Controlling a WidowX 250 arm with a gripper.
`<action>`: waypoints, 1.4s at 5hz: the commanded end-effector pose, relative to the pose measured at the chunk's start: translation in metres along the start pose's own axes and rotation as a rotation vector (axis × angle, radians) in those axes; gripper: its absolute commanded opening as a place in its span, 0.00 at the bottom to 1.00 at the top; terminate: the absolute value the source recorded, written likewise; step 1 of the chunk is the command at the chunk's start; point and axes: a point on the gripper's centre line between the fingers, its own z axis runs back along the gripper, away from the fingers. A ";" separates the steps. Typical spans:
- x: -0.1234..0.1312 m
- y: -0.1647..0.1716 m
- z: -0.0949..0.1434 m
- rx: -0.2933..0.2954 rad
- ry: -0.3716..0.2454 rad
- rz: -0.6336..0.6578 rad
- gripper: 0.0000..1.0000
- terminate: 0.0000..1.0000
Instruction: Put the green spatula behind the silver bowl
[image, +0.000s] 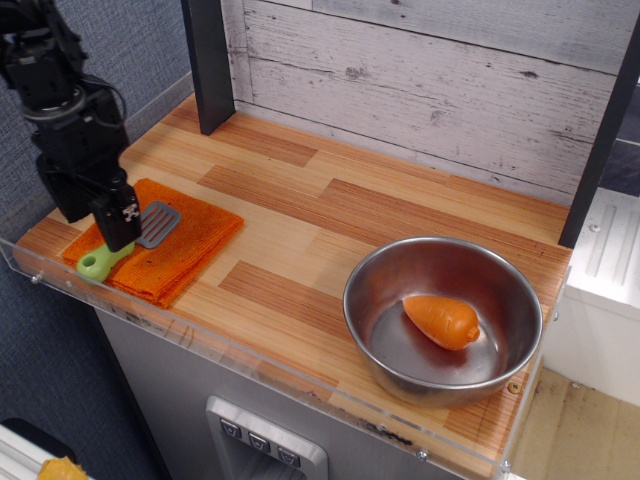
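The green spatula (98, 262) lies on an orange cloth (185, 245) at the counter's left front; its green handle points to the front left and its grey slotted blade (158, 223) to the back right. My black gripper (100, 232) hangs over the middle of the spatula and hides part of the handle. Its fingers (119, 216) look spread apart and hold nothing. I cannot tell whether they touch the spatula. The silver bowl (395, 268) stands at the front right with an orange toy carrot (441, 320) inside.
A dark post (208, 62) stands at the back left and another (600, 140) at the right. A grey plank wall (430, 80) closes the back. A clear plastic lip (260, 365) runs along the front edge. Bare wooden counter (390, 205) lies behind the bowl.
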 end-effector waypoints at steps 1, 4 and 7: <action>0.009 -0.003 0.004 0.054 0.018 -0.013 1.00 0.00; 0.008 -0.012 -0.011 0.034 0.060 -0.029 1.00 0.00; 0.007 -0.015 -0.016 0.029 0.084 -0.030 0.00 0.00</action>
